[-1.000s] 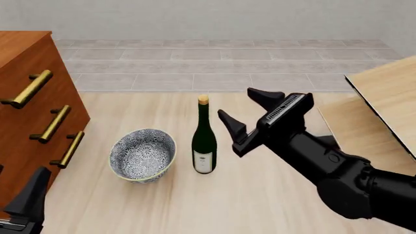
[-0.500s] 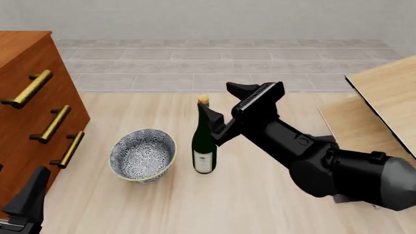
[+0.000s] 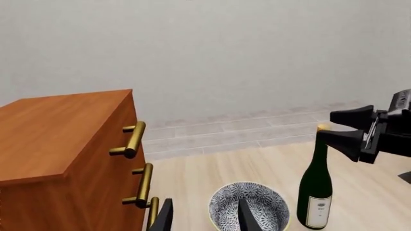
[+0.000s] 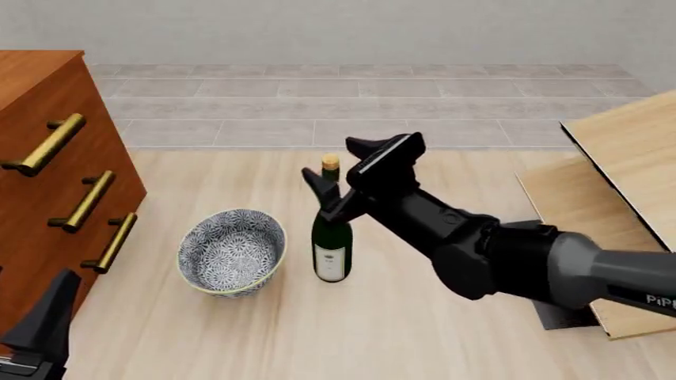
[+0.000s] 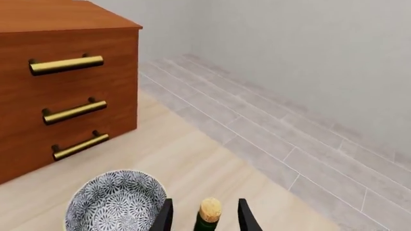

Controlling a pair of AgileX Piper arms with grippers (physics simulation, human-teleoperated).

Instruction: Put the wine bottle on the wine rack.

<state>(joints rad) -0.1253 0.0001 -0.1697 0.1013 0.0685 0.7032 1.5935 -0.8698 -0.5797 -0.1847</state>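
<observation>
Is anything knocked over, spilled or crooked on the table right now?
Nothing stands out. The wine bottle stands upright with its cork in, the patterned bowl sits upright beside it, and the right gripper has its jaws open around the bottle's neck.

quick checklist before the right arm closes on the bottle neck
1. Right gripper jaws open: ok.
2. Tan cork of the tall dark green glass wine bottle sits between the jaws in the right wrist view: ok.
3. Bottle upright on the table: ok.
4. Blue-patterned ceramic bowl apart from the bottle: ok.
5. Light-wood slanted-panel wine rack in view to the right: ok; its slots cannot tell.
6. Left gripper low, near the reddish-brown drawer cabinet, away from the bottle: ok.
</observation>
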